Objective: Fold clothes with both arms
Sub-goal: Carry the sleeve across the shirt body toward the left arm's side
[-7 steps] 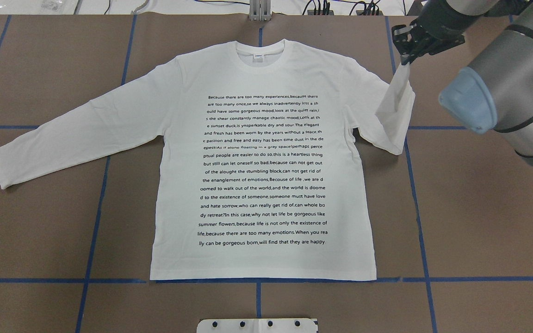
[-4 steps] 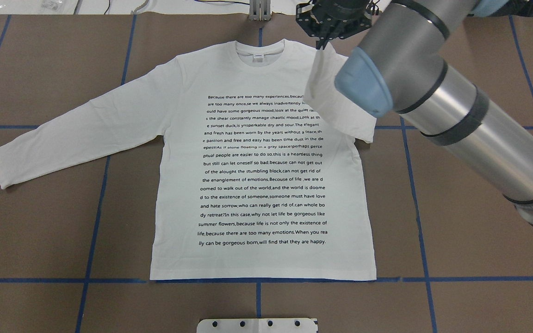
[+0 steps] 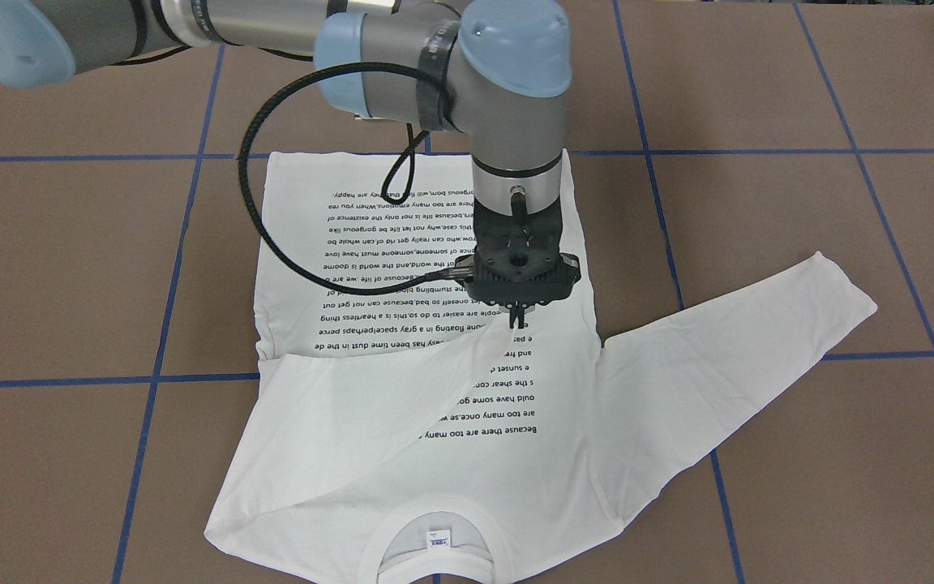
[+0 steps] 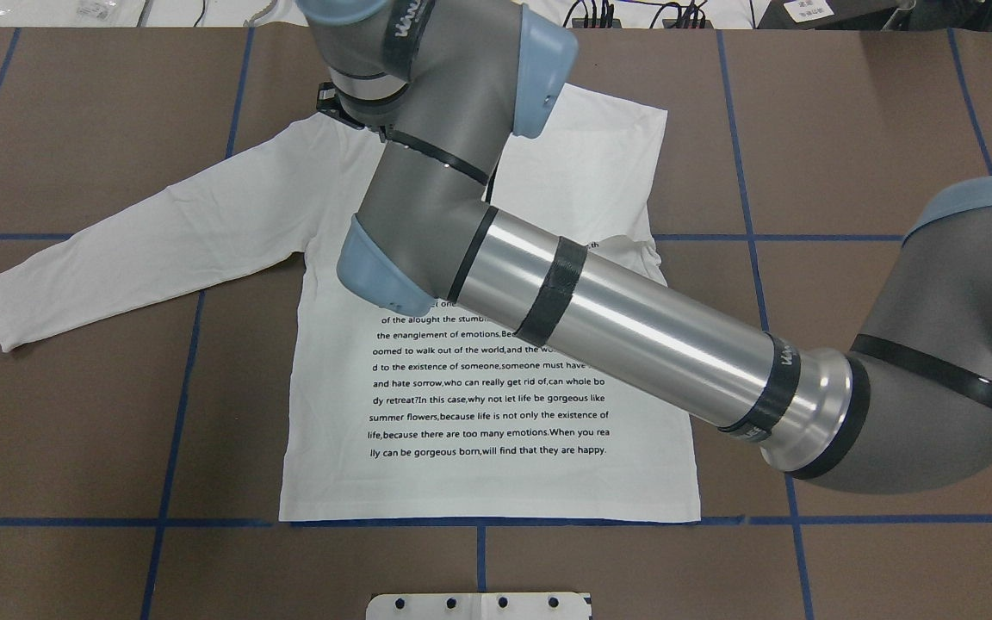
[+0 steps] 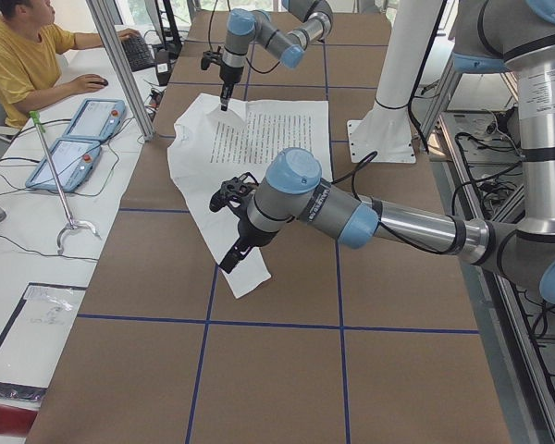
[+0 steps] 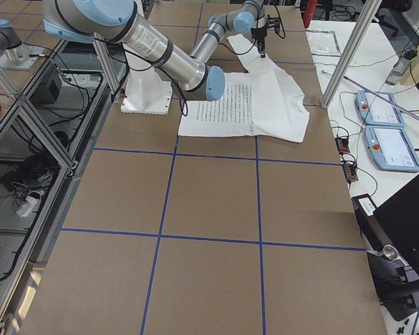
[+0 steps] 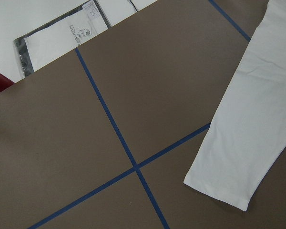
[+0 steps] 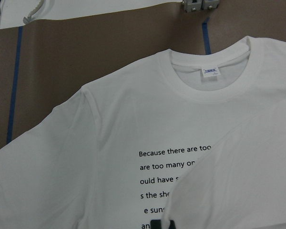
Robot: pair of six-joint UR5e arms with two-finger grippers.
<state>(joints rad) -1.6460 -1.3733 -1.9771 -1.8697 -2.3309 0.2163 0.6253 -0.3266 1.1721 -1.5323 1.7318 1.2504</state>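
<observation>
The white long-sleeved T-shirt (image 4: 487,387) lies flat, printed text up, its collar (image 3: 432,539) at the far edge from the robot. My right gripper (image 3: 518,315) is shut on the cuff of the right sleeve (image 3: 402,365) and holds it over the chest text, so the sleeve is folded across the body. The right arm (image 4: 616,319) hides the collar and gripper in the overhead view. The left sleeve (image 4: 143,241) lies spread out flat. My left gripper (image 5: 228,266) hangs over that sleeve's cuff (image 7: 219,191), apart from it. I cannot tell whether it is open or shut.
Blue tape lines (image 4: 177,362) grid the brown table. The white pedestal base (image 4: 479,605) sits at the near edge. An operator (image 5: 23,55) sits beyond the far edge beside teach pendants (image 5: 74,139). A plastic bag (image 7: 62,38) lies beyond the table's far edge, toward the left.
The right gripper has carried the right sleeve cuff leftward, from beside the shirt across the shoulder to over the chest. The right arm now stretches over the shirt.
</observation>
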